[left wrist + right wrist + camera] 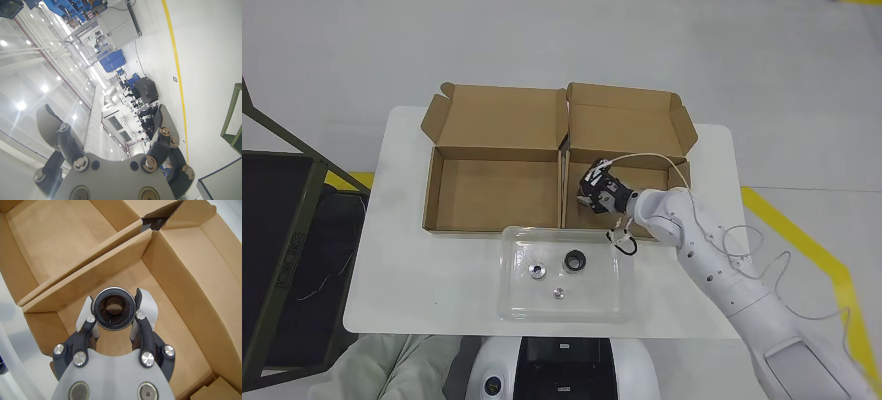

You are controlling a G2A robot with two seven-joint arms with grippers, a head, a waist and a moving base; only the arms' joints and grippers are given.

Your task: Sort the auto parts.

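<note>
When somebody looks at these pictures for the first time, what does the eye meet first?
The right gripper, shut on a black ring with a silver rim, holds it over the floor of the right cardboard box. Nearer the robot, a clear tray stands on the white table with three small parts in it.

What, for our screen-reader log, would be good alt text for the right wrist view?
The right gripper holds a black ring-shaped bearing with a metal rim between its fingers, above the floor of an open cardboard box. A second cardboard box stands right beside it.
</note>
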